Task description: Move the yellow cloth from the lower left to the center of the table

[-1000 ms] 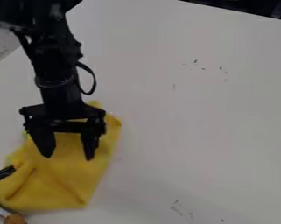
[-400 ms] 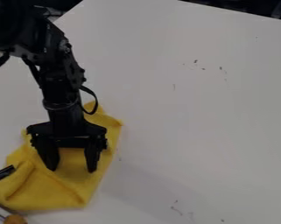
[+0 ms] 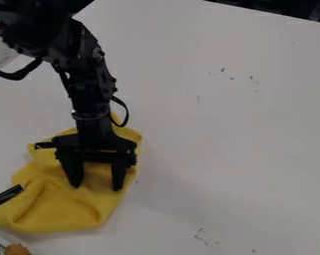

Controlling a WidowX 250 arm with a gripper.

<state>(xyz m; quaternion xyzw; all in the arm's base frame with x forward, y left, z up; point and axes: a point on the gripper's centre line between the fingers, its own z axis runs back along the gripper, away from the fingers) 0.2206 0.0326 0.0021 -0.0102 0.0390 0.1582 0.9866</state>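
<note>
The gripper (image 3: 95, 187) hangs over the yellow cloth (image 3: 59, 206) at the lower left of the view, its fingers apart with cloth visible between and below them. The fingertips seem to be at the cloth's surface, near its right part. Folds run across the cloth in front of the gripper. The cloth's back corner and its middle are partly hidden behind the gripper and wrist.
A black rod-like object (image 3: 4, 197) lies at the left edge, over the cloth's left side. An orange-brown object (image 3: 16, 249) shows at the bottom left corner. The white table (image 3: 235, 129) bears small dark marks.
The gripper first came lower and toward the front over the cloth, then shifted right. The cloth has moved slightly to the right and its folds have changed shape.
</note>
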